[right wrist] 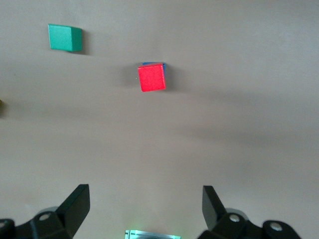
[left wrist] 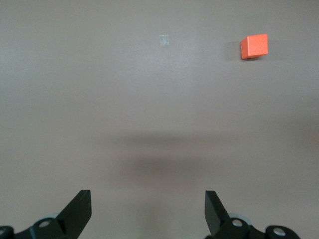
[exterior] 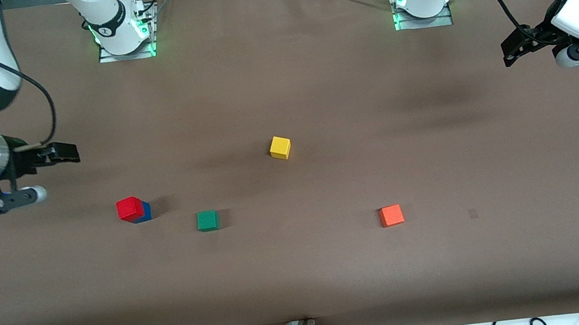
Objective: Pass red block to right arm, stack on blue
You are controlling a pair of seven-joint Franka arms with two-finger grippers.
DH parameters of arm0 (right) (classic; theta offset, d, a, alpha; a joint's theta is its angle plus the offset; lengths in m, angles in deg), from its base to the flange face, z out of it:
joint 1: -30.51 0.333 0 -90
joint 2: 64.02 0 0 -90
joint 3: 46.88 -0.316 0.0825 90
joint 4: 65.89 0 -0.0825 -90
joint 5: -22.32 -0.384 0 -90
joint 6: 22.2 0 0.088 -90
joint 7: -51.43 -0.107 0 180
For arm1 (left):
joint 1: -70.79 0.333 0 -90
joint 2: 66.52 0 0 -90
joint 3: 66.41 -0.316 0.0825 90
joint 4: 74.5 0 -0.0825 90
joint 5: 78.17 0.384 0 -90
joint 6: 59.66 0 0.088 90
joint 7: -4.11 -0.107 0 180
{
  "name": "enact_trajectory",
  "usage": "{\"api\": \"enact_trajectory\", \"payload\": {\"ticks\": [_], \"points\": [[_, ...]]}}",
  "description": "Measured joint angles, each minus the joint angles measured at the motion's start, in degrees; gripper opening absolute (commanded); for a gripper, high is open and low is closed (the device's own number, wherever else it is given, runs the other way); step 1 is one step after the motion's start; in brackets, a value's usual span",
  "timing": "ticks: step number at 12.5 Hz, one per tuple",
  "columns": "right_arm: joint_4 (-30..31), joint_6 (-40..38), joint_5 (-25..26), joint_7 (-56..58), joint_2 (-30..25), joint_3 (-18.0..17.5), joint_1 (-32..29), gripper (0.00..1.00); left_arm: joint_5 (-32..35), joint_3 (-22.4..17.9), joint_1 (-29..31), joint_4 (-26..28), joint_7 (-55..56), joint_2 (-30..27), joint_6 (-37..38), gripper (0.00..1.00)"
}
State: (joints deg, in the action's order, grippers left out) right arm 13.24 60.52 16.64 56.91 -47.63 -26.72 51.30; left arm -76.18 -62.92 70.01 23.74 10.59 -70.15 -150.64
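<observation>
Red block (exterior: 129,207) sits on top of the blue cube (exterior: 145,211), stack standing on the brown table (exterior: 314,96) toward the right arm's end. From the right wrist cam only a thin blue edge (right wrist: 152,63) peeks out past the red top (right wrist: 151,78), so red is a bit offset, not flush.

Right gripper (exterior: 55,170) hangs over bare table at that same end, off to the side of the stack, fingers spread wide, nothing in them.

Left gripper (exterior: 520,48) hangs over the table at the left arm's end, jaws also released and empty.

Other cubes: green cube (exterior: 207,220) just beside the stack, twd the middle. Yellow cube (exterior: 280,147) mid-table, farther from the front cam. Orange cube (exterior: 391,215) nearer the front cam, twd the left arm's end.
</observation>
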Motion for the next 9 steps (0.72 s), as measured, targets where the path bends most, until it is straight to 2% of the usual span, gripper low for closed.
{"api": "enact_trajectory", "payload": {"ticks": [4,9], "points": [[0.2,-2.6,4.4,-0.3,-6.6,-6.5,-5.8,1.00,0.0,0.0,0.1,-3.7,0.0,2.8,1.1,1.00],[2.3,-6.6,5.1,-0.3,-13.6,-8.7,-9.3,1.00,0.0,0.0,0.3,-5.1,0.0,3.9,2.5,1.00]]}}
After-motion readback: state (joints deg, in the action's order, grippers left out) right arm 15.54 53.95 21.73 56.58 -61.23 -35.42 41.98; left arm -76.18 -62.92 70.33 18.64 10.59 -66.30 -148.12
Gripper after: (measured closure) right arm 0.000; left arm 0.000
